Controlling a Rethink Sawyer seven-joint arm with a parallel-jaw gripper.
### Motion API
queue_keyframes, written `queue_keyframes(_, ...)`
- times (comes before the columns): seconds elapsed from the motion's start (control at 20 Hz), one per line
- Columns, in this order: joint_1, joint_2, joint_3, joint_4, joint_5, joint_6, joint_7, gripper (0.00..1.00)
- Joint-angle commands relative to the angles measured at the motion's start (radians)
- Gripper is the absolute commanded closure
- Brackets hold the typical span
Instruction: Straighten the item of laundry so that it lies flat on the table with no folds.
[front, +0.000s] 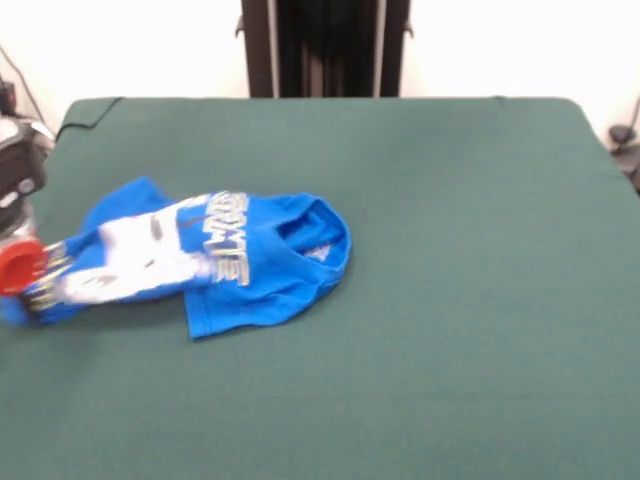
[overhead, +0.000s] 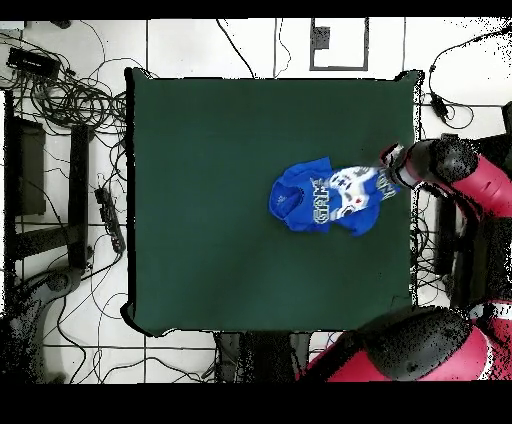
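Note:
The item of laundry, a bright blue T-shirt with white lettering, lies crumpled on the left part of the dark green table. One sleeve is folded under and the neck opening points right. My gripper is at the table's left edge, shut on the shirt's hem end, which is drawn out toward it and blurred. In the overhead view the shirt lies near the table's right side. There the gripper sits at the shirt's right end.
The black pedestal stands behind the table's far edge. The red arm reaches in over the table's right edge in the overhead view. Cables and stands lie on the floor beside the table.

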Motion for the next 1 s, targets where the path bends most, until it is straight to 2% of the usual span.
queue_keyframes(0.05,0.17,-0.09,-0.259,0.196,-0.086,-0.518,0.58,1.0)
queue_keyframes(0.15,0.231,-0.054,-0.372,0.197,-0.045,-0.628,0.683,1.0)
queue_keyframes(0.25,0.29,0.023,-0.49,0.189,0.052,-0.756,0.767,1.0)
queue_keyframes(0.35,0.333,0.097,-0.578,0.206,0.202,-0.91,0.802,1.0)
queue_keyframes(0.4,0.367,0.153,-0.649,0.203,0.308,-0.967,0.83,1.0)
queue_keyframes(0.55,0.348,0.182,-0.592,0.235,0.435,-1.115,0.764,1.0)
queue_keyframes(0.6,0.335,0.194,-0.566,0.232,0.451,-1.153,0.746,1.0)
queue_keyframes(0.65,0.312,0.186,-0.52,0.228,0.417,-1.15,0.734,1.0)
queue_keyframes(0.75,0.259,0.145,-0.42,0.228,0.322,-1.057,0.698,1.0)
queue_keyframes(0.8,0.227,0.119,-0.359,0.231,0.277,-0.969,0.655,0.0)
queue_keyframes(0.9,0.175,0.085,-0.266,0.243,0.236,-0.852,0.594,0.0)
queue_keyframes(1.0,0.146,0.067,-0.211,0.254,0.213,-0.797,0.563,0.0)
